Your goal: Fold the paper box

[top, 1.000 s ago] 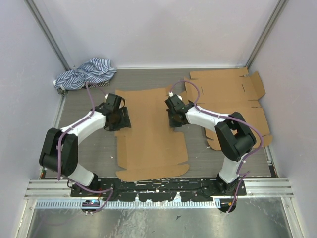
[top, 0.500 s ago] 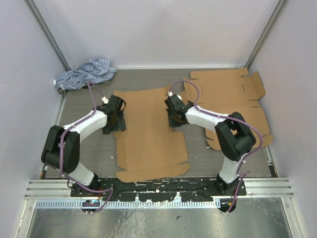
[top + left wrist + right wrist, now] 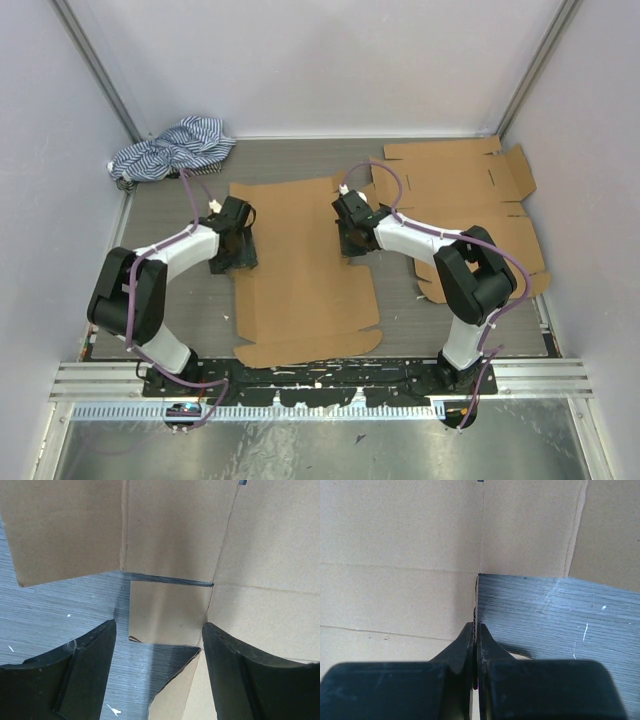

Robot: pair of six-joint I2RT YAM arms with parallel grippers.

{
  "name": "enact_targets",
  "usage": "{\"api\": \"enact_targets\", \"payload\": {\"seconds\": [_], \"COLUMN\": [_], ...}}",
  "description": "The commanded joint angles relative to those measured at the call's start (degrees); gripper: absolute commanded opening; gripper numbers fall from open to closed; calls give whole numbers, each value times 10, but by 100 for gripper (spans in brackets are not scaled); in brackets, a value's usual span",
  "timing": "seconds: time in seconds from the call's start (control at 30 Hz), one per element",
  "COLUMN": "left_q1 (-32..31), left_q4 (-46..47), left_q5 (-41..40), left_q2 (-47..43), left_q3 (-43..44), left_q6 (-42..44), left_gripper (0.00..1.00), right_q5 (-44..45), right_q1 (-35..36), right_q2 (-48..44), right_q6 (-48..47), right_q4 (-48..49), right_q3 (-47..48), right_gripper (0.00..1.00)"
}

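Observation:
The paper box [image 3: 300,270] lies flat and unfolded, a brown cardboard sheet in the middle of the table. My left gripper [image 3: 232,252] stands open at its left edge. In the left wrist view the left gripper [image 3: 159,630] straddles a small side flap [image 3: 167,612] and a raised cardboard corner, and neither finger touches the paper box [image 3: 175,530]. My right gripper [image 3: 350,240] is at the sheet's right edge. In the right wrist view the right gripper [image 3: 476,626] is shut on the thin edge of the paper box [image 3: 400,555], pinching the corrugated rim.
A striped cloth [image 3: 170,148] is bunched at the back left corner. More flat cardboard sheets [image 3: 460,180] are stacked at the back right. Walls close in both sides, and an aluminium rail [image 3: 320,378] runs along the near edge.
My left gripper has opened wider and shifted slightly toward me along the sheet's left edge. The right gripper has kept its pinch without moving.

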Motion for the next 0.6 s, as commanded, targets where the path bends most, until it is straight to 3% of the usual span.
{"api": "enact_targets", "payload": {"seconds": [0.0,0.57], "left_q1": [8,30], "left_q4": [33,72], "left_q5": [21,92], "left_q2": [-4,13], "left_q3": [-15,-41], "left_q6": [1,-1], "left_gripper": [77,76], "right_q5": [-5,-11], "right_q1": [4,4], "right_q2": [-8,-6], "right_q6": [-10,-12], "right_q4": [9,8], "right_q3": [13,16], "right_gripper": [1,1]}}
